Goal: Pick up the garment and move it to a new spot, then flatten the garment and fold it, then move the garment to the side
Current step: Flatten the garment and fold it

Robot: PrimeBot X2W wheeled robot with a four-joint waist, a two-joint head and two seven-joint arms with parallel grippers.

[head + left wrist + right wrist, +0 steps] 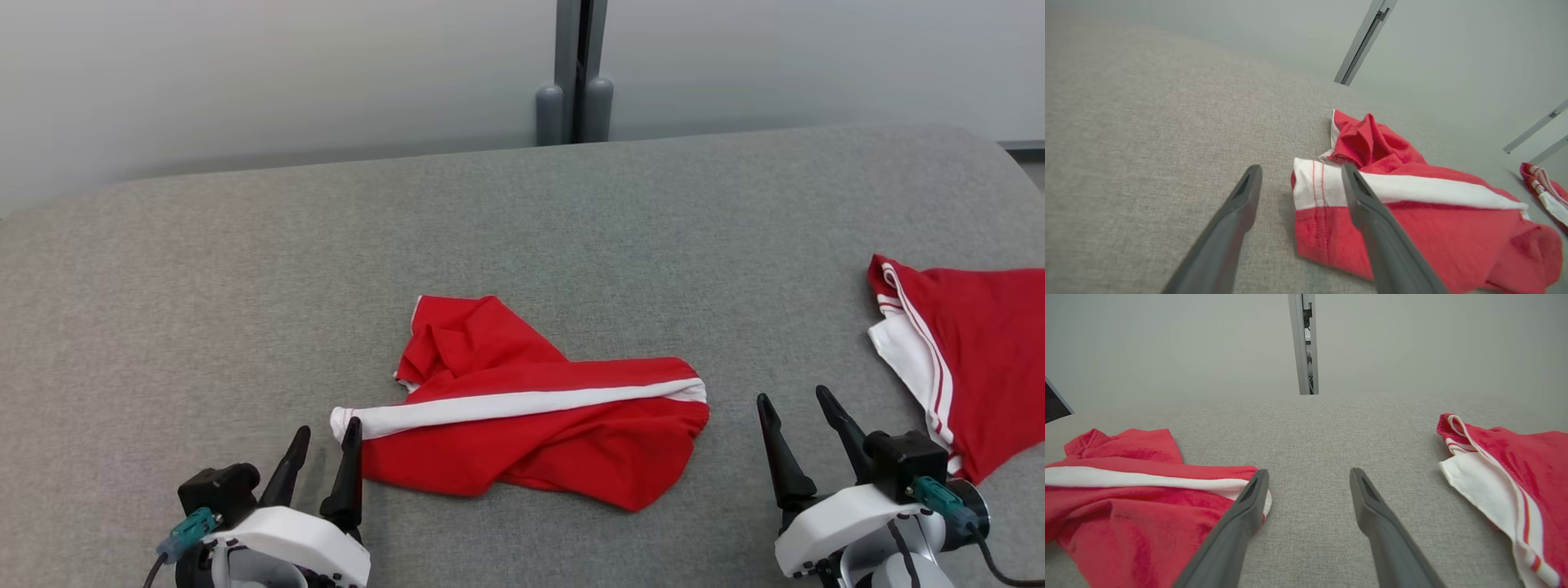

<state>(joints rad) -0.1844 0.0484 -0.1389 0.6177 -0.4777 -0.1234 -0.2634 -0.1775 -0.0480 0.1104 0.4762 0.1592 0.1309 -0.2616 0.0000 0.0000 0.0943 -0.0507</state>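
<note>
Red garment (571, 449) is lying crumpled mid-way across the grey padded surface (245, 286) — soft, light, likely sagging when lifted. Left gripper (328, 427) is sitting spread and empty at the white-banded corner (359, 420), the soundest hold; right gripper (793, 396) is sitting spread and empty beside the opposite end.

Garment (531, 433), mid padded surface (245, 286): bright red, one broad white stripe down its length, red stitch lines across the white end. Second garment (971, 359), right edge: red, with a white band carrying thin red lines. Surface: flecked light grey weave. Left gripper (328, 425) and right gripper (791, 393): black fingers, white housings, teal plugs.
</note>
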